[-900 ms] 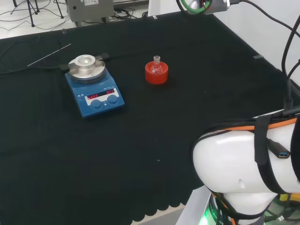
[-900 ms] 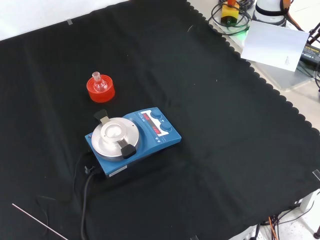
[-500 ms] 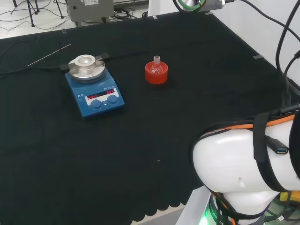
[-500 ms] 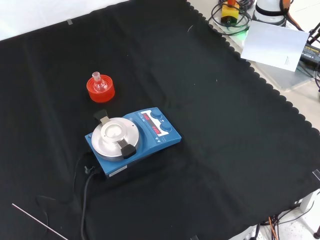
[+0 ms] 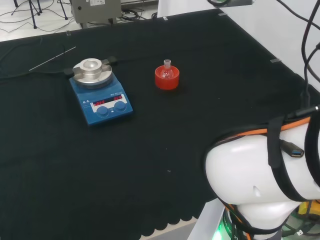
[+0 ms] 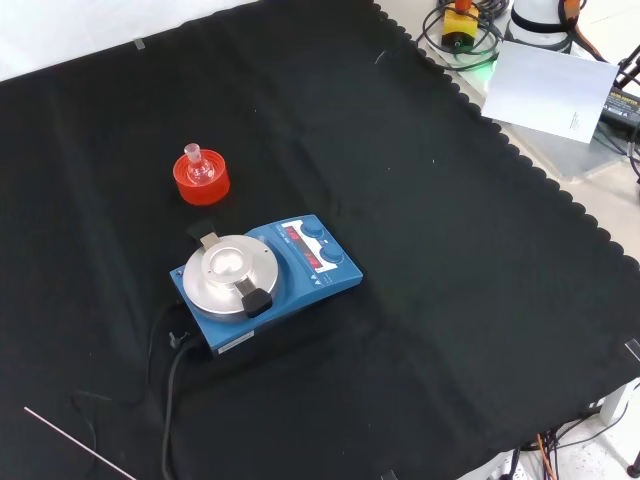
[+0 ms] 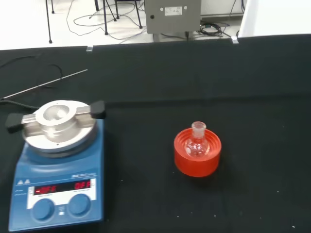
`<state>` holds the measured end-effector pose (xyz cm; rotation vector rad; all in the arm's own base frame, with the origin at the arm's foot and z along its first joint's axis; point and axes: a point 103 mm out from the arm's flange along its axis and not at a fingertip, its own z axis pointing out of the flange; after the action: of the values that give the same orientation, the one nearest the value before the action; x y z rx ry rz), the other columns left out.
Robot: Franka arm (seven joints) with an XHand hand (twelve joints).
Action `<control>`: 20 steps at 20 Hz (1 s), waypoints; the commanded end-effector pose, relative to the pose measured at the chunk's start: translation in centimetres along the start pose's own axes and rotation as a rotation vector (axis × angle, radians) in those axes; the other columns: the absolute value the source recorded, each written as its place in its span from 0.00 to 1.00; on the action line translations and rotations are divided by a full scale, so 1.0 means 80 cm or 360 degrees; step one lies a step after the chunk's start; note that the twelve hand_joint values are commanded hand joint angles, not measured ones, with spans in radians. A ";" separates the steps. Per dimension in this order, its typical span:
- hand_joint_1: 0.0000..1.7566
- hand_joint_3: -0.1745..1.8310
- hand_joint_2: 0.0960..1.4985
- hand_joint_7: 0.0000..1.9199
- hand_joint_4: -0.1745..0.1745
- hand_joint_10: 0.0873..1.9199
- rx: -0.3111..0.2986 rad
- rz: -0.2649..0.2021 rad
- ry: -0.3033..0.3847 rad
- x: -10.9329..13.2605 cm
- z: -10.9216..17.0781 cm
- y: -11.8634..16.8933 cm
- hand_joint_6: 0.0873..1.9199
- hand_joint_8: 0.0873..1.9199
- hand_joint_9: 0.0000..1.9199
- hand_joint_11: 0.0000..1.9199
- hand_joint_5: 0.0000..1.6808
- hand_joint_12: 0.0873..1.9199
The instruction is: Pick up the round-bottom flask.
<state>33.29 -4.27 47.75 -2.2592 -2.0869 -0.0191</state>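
Note:
A small clear round-bottom flask (image 5: 167, 71) (image 6: 200, 168) (image 7: 197, 143) sits upright, neck up, in a red ribbed ring stand (image 5: 166, 80) (image 6: 201, 183) (image 7: 197, 158) on the black cloth. In the head view it stands near the middle of the far half of the bench. In the front view it is at the upper left. Nothing touches the flask.
A blue stirrer plate with a round metal top (image 5: 100, 97) (image 6: 262, 279) (image 7: 57, 165) stands left of the flask in the head view, its cable trailing off. A thin metal rod (image 5: 52, 58) (image 7: 46, 83) lies beyond it. White arm links (image 5: 265, 185) stand at the head view's lower right.
In the head view the arm's upper parts at the top right have risen out of the picture and the white link's straps have shifted slightly. Flask and stirrer plate have not moved.

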 end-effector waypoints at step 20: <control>0.28 0.18 0.77 0.07 0.31 0.37 0.0080 0.0158 0.0253 -0.117 0.188 0.251 0.00 0.33 0.13 0.00 0.20 0.65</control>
<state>47.04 -14.01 34.31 -2.2452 -1.8662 -0.0326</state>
